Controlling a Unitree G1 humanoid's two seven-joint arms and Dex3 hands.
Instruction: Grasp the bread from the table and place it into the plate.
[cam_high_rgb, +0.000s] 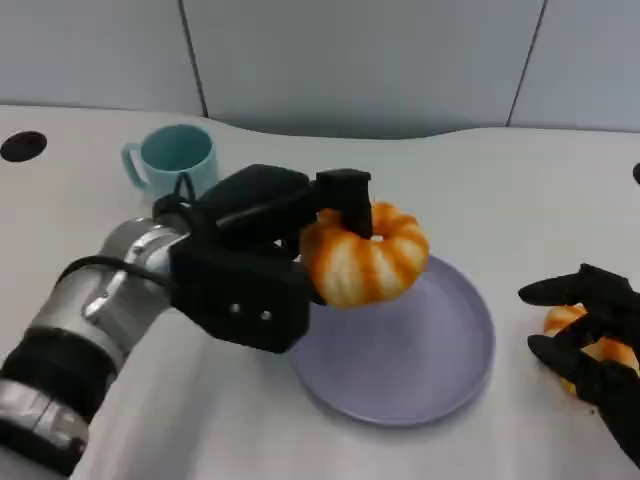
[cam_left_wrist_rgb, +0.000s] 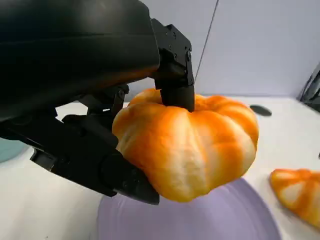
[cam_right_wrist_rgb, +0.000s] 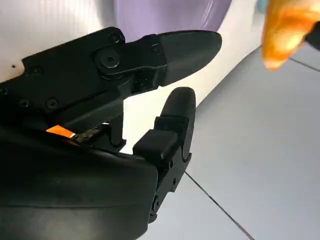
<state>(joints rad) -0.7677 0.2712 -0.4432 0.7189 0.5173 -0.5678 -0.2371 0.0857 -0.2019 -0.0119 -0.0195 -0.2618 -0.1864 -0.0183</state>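
My left hand (cam_high_rgb: 250, 260) grips a round orange-and-white bread (cam_high_rgb: 365, 255) and holds it in the air above the left, far part of the lilac plate (cam_high_rgb: 420, 370). In the left wrist view the fingers (cam_left_wrist_rgb: 172, 75) press on the bread (cam_left_wrist_rgb: 195, 145) from above and below, with the plate (cam_left_wrist_rgb: 210, 220) beneath it. A second bread (cam_high_rgb: 562, 320) lies on the table right of the plate. My right hand (cam_high_rgb: 600, 350) is over it with fingers spread apart. The right wrist view shows those fingers (cam_right_wrist_rgb: 180, 45) extended and separated, the plate (cam_right_wrist_rgb: 165, 12) beyond them.
A teal cup (cam_high_rgb: 175, 160) stands behind my left forearm, left of the plate. A dark round hole (cam_high_rgb: 22, 146) marks the table's far left. The second bread (cam_left_wrist_rgb: 300, 192) lies close to the plate's right rim. A grey wall runs behind the table.
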